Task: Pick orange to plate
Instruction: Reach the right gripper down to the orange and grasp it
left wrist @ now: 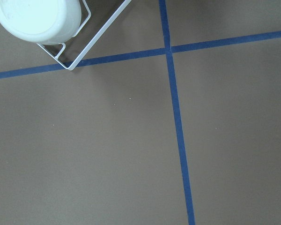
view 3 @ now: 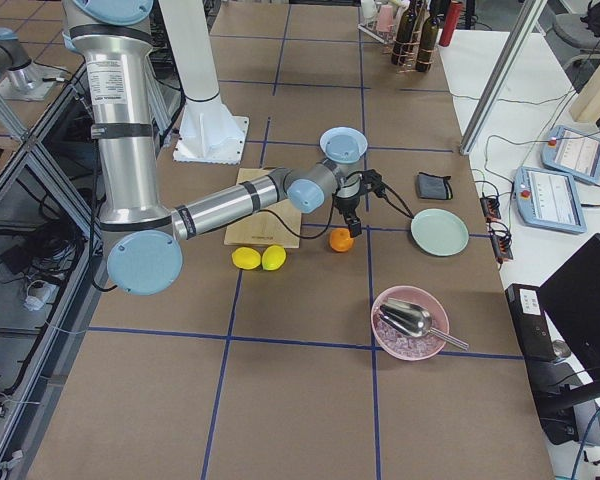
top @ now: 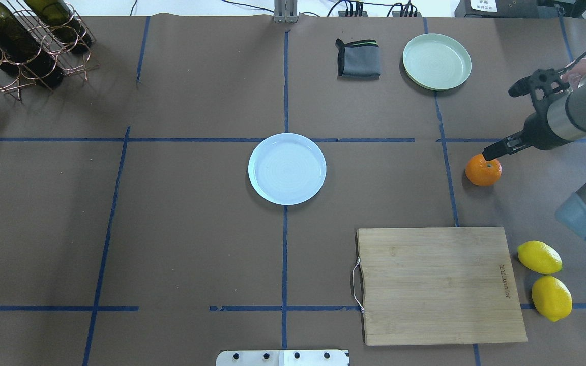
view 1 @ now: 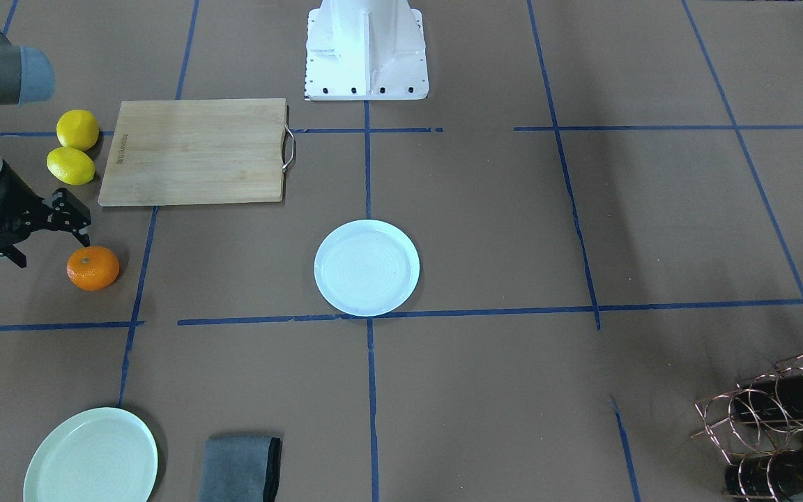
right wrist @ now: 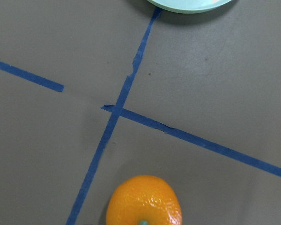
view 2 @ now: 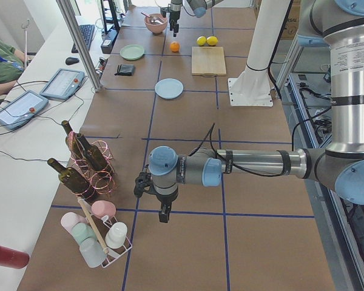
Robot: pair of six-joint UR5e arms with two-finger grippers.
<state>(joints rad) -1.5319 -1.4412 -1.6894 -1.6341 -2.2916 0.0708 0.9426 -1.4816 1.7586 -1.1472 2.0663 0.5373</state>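
Note:
The orange (view 1: 93, 268) lies on the brown table on my right side, also seen in the overhead view (top: 483, 170) and at the bottom of the right wrist view (right wrist: 144, 201). My right gripper (view 1: 53, 249) hovers just above and beside it, open, with nothing between its fingers; one fingertip (top: 486, 154) is close over the fruit. The pale bluish-white plate (view 1: 366, 268) sits empty at the table's middle (top: 287, 169). My left gripper (view 2: 164, 212) hangs over the table's far left end near a cup rack; whether it is open or shut I cannot tell.
Two lemons (top: 545, 277) and a wooden cutting board (top: 438, 284) lie near the robot on my right. A mint-green plate (top: 436, 61) and a grey cloth (top: 358, 58) sit at the far edge. A wine rack (top: 18, 40) stands far left, and a pink bowl (view 3: 410, 322) at the right end.

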